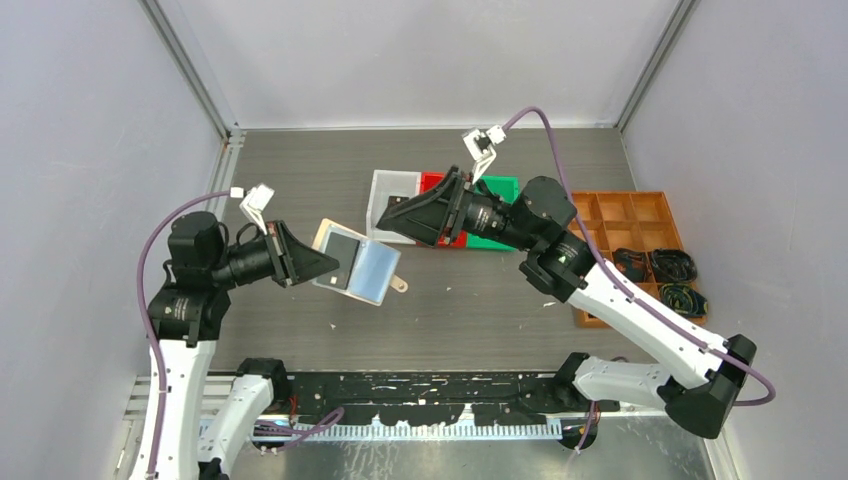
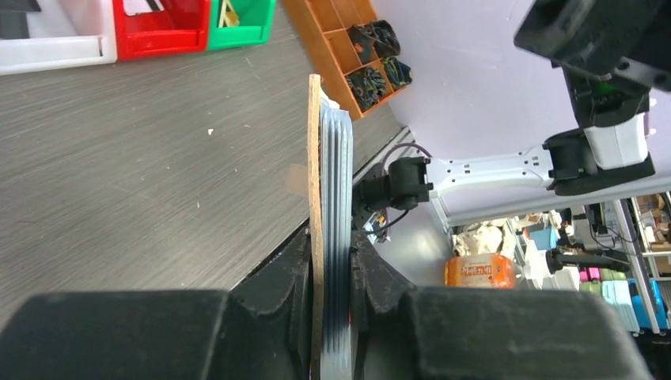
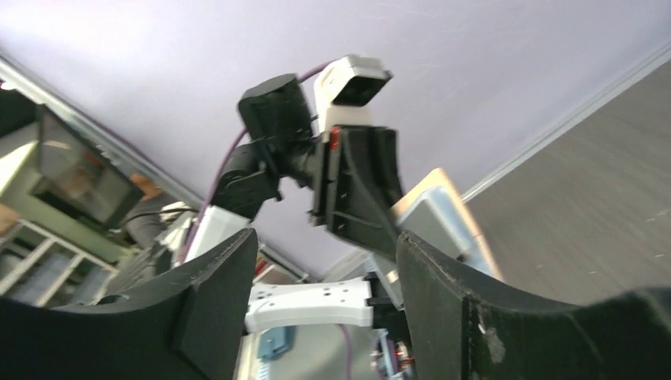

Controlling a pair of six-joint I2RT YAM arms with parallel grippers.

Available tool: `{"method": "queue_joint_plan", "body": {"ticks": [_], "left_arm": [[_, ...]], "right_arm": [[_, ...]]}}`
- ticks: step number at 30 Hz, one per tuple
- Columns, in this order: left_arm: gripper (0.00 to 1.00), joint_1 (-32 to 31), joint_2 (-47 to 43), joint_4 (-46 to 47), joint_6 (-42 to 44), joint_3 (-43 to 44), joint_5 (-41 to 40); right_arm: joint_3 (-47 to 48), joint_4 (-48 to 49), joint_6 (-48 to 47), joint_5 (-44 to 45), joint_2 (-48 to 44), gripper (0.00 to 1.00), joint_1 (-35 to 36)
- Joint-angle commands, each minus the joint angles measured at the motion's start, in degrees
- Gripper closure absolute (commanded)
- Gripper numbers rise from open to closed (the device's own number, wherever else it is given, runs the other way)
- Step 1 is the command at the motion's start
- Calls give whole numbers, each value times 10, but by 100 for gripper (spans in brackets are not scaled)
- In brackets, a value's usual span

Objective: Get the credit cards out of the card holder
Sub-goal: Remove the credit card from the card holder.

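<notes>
As the left wrist shows edge-on, fingers point(image 2: 273, 281) clamp the card holder point(image 2: 331, 198).

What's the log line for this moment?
left jaws: shut on card holder | right jaws: open, empty | black card: in holder

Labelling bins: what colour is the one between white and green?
Red bin, clearest in left wrist view.

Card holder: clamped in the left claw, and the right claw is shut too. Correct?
Not quite. The right claw is open, not shut: the right wrist view shows it spread wide with nothing in the gap. The card holder is clamped in the left claw, as you said.
</notes>
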Motion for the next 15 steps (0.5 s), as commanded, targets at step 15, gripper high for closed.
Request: {"method": "queue_joint_plan", "body": {"ticks": [15], "left_arm": [[97, -1, 28, 37, -44, 42, -12]], "right_arm": [[-104, 216, 222, -78, 122, 47, 29]]}}
